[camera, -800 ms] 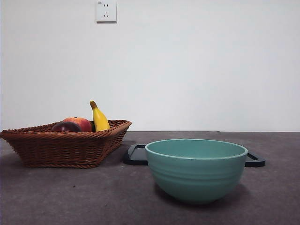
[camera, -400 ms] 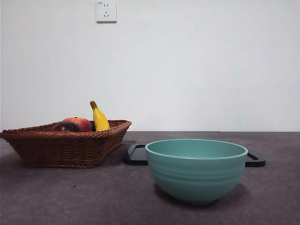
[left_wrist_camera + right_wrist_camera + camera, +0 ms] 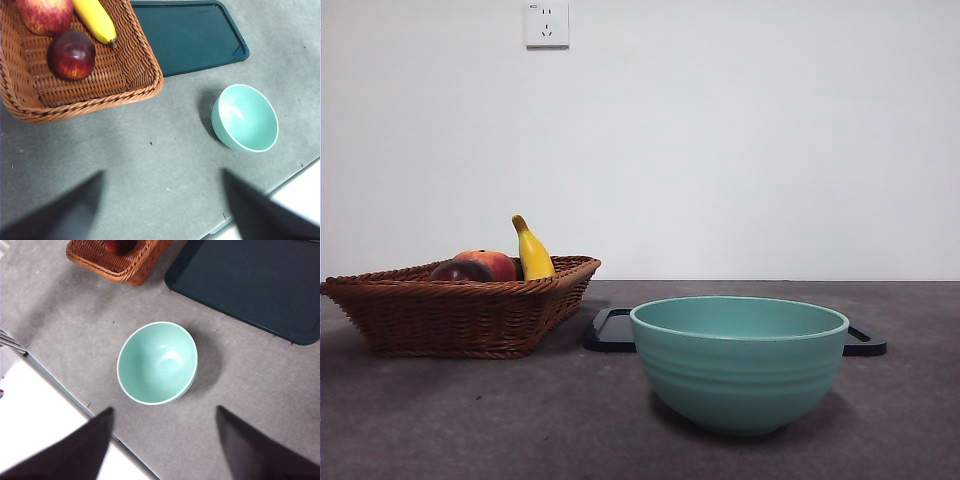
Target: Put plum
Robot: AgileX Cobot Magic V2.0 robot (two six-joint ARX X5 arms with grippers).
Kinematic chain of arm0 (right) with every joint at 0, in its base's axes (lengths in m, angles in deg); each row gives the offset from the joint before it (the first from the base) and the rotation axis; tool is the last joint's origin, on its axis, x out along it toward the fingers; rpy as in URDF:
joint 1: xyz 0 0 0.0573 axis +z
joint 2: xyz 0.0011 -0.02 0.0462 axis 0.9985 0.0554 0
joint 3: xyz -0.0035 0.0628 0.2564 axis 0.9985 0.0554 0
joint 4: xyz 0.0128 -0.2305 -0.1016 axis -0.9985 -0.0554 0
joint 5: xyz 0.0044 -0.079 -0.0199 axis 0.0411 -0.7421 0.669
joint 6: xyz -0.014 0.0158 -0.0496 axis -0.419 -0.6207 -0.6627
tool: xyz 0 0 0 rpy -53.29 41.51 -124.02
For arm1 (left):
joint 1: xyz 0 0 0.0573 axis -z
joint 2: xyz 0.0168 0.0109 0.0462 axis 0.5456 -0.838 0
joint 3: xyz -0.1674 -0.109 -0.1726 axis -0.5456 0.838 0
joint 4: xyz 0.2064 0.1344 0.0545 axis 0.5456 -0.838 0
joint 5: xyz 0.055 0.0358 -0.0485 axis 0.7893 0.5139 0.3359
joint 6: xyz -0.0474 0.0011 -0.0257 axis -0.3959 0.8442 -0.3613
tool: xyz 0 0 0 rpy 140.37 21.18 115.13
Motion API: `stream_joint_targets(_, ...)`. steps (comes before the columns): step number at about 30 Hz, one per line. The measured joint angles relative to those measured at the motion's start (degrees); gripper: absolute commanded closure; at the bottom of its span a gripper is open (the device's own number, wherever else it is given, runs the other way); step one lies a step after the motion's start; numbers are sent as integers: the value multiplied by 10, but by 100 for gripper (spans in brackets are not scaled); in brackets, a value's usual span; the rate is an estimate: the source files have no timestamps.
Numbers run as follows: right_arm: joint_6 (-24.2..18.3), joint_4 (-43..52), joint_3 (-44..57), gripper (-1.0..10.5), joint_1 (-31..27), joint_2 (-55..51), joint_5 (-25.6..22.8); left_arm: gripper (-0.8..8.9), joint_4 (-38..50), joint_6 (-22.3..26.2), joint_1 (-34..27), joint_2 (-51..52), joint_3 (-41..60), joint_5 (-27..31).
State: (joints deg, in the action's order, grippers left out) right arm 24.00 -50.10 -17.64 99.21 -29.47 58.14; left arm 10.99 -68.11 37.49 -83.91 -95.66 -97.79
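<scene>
The plum [image 3: 71, 55], dark maroon and glossy, lay in the wicker basket [image 3: 125, 89], near a red apple [image 3: 45, 15] and a banana [image 3: 96, 21]. Beside the basket sat a dark tray [image 3: 190, 40], and in front of it an empty teal bowl [image 3: 245, 117], likely where you were meant to put the fruit. Your left gripper [image 3: 160, 205] hung high over the grey desk [image 3: 150, 165], jaws wide apart and holding nothing, well placed to reach the basket. Your right gripper [image 3: 162, 445] waited off to the side of the bowl, jaws also apart.
</scene>
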Motion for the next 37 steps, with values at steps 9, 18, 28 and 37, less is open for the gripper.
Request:
stream_joint_targets(9,0,0,0,567,0,0,0,345,9,0,0,0,0,0)
stream_joint_targets(18,0,0,0,567,0,0,0,345,81,-14,16,-41,-9,29)
stream_joint_targets(28,3,4,0,567,0,0,0,346,148,-25,66,-178,-95,128)
stream_joint_targets(37,5,7,0,567,0,0,0,345,193,3,111,-358,-157,220)
